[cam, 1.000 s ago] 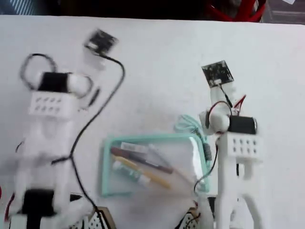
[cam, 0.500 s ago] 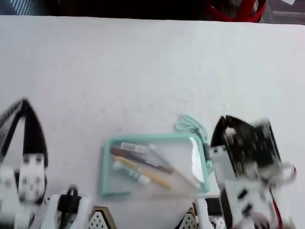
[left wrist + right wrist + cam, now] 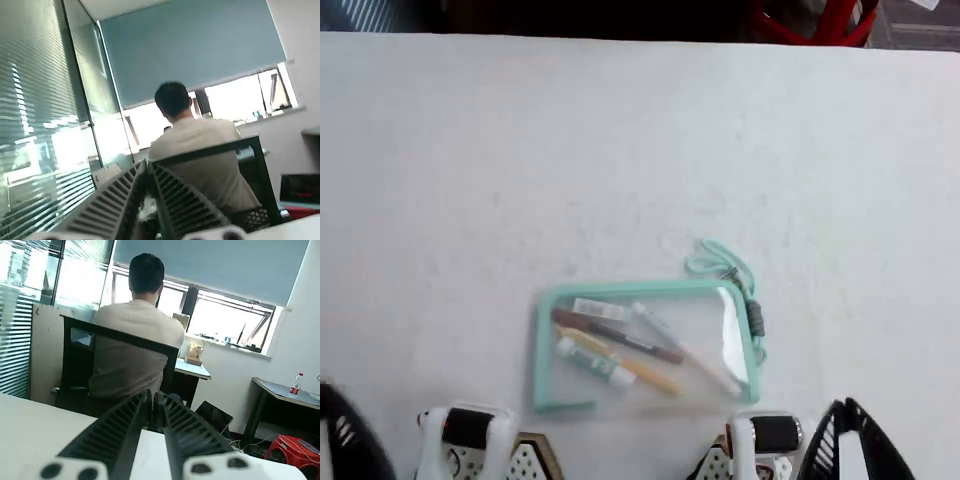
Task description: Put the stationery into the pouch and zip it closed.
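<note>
The pouch lies flat on the table, at about 6 o'clock from the table's middle and close to the edge where the arms are mounted. The stationery lies inside it behind the clear face, with pens slanting from 10 toward 4 o'clock. With the pens already in, the filling step looks done. I cannot tell whether the zip is run fully shut. The zip pull sits at the pouch's 3 o'clock edge, and the strap curls on the table at its 1 o'clock. Nothing holds the pouch. One white arm base stands at its 7 o'clock and another base at its 5 o'clock. A dark arm part sits low beside the second base, well apart from the pouch. The left wrist view has the left jaws aimed up and away over the table's far side, ribbed faces pressed together at the tips, gripping nothing. The right jaws point the same way, with only a thin slit between them, also empty. This tucked, raised pose reads as a rest position, so I judge the work finished or paused.
</note>
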You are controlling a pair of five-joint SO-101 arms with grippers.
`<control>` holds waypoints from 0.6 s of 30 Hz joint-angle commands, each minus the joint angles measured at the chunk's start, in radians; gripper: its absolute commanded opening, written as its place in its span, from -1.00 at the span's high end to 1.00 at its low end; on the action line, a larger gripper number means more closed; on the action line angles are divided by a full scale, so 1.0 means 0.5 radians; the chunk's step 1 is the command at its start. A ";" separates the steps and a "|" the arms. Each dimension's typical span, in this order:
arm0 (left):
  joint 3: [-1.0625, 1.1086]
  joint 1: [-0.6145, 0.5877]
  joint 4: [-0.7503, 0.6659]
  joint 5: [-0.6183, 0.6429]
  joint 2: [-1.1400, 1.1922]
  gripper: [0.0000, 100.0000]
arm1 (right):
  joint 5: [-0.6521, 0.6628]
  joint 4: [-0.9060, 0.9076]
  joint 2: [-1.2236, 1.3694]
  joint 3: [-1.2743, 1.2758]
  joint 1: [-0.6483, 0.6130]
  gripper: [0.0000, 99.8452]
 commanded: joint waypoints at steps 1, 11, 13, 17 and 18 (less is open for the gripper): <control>0.153 0.008 0.043 0.000 0.002 0.95 | -0.018 0.060 0.008 0.089 -0.005 0.96; 1.473 -0.069 -0.678 0.009 0.002 0.95 | -0.003 -0.842 0.005 1.378 -0.002 0.96; 1.679 -0.140 -0.902 0.009 0.002 0.95 | -0.003 -1.082 0.005 1.620 -0.002 0.96; 2.142 -0.311 -1.341 0.012 0.002 0.95 | -0.003 -1.490 0.005 2.145 -0.002 0.96; 2.271 -0.361 -1.445 0.012 0.002 0.95 | -0.003 -1.579 0.005 2.286 -0.002 0.96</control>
